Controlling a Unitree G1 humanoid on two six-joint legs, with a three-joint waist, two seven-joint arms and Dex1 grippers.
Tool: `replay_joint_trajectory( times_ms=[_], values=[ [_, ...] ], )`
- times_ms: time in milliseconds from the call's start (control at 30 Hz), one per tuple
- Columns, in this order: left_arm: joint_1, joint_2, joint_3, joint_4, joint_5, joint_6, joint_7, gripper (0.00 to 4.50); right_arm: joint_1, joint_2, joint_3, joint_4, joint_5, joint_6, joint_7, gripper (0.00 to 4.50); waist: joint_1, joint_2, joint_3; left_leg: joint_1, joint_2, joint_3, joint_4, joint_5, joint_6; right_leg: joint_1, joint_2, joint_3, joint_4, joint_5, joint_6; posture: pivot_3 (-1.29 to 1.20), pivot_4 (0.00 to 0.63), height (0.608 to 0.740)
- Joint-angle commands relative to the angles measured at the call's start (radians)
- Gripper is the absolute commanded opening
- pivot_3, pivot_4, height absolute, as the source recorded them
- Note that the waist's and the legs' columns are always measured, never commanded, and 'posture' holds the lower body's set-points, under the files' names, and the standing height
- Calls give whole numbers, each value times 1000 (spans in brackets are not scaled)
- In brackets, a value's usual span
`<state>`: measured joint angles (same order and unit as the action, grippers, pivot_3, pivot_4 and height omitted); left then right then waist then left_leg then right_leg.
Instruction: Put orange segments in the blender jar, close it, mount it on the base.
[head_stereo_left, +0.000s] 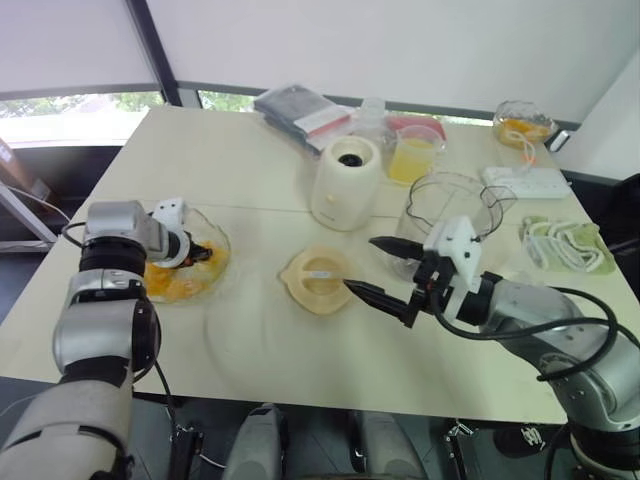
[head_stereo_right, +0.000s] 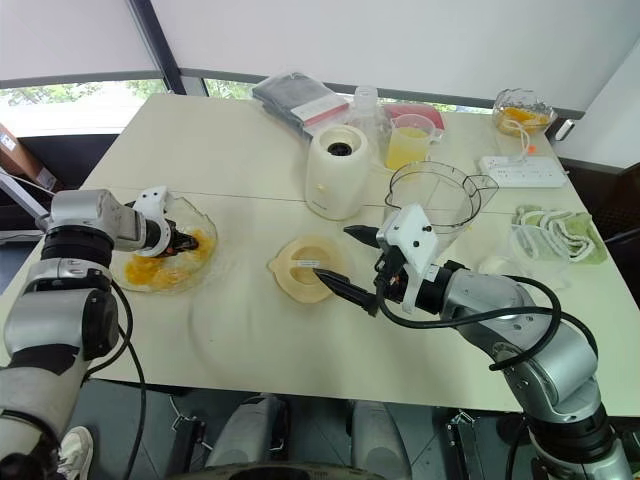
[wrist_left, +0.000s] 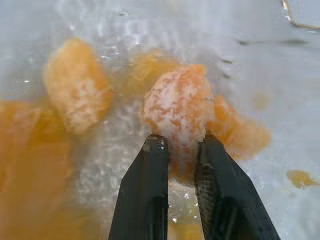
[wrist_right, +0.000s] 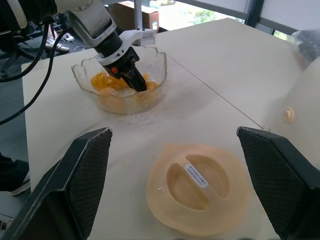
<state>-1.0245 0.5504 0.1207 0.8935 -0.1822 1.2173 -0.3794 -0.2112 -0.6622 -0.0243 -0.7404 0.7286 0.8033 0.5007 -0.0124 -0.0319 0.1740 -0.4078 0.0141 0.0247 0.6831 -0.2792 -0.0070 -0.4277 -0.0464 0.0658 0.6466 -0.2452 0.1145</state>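
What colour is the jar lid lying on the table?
Pale cream-yellow, with a small white label on its centre grip. The lid shows best in the right wrist view.

I can read no text, brand, number or sign from my cameras. One label is present: a small white sticker (wrist_right: 195, 175) on the centre ridge of the cream lid (wrist_right: 198, 187) lying on the table (wrist_right: 210, 95). It carries several lines of dark print, but the characters are too small to make out. The same sticker shows as a pale strip on the lid in my head views, equally unreadable. The dark flat packets (head_stereo_left: 300, 110) at the far side of the table carry a pale and red patch, with no characters I can resolve.
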Motion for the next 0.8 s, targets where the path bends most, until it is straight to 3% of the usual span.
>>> replay_joint_trajectory(
  times_ms=[33, 300, 600, 800],
  values=[
    [-6, 3, -13, -8, 10, 2, -8, 898, 1, -4, -9, -26, 0, -3, -3, 4233, 0, 0, 0, 0, 0, 0, 0, 0, 0, 0, 0, 0, 0, 0, 0, 0, 150, 740],
    [3, 28, -34, -116, -16, 27, -74, 898, 4, -4, -8, -26, -2, -4, -6, 4233, 0, 0, 0, 0, 0, 0, 0, 0, 0, 0, 0, 0, 0, 0, 0, 0, 150, 740],
    [92, 99, 120, -451, -145, 182, -123, 898, 26, -11, -30, 2, -24, -27, 5, 4233, -2, -1, 0, -1, 2, 0, 0, 0, 0, -1, -1, 0, 0, 0, 0, 0, 150, 740],
    [138, 95, 209, -689, -237, 284, -126, 898, 56, -24, -68, 39, -39, -48, 30, 4233, 1, -1, 1, -1, 2, 0, 0, 0, 0, -1, -1, 0, -1, 0, 0, 0, 150, 740]
  ],
)
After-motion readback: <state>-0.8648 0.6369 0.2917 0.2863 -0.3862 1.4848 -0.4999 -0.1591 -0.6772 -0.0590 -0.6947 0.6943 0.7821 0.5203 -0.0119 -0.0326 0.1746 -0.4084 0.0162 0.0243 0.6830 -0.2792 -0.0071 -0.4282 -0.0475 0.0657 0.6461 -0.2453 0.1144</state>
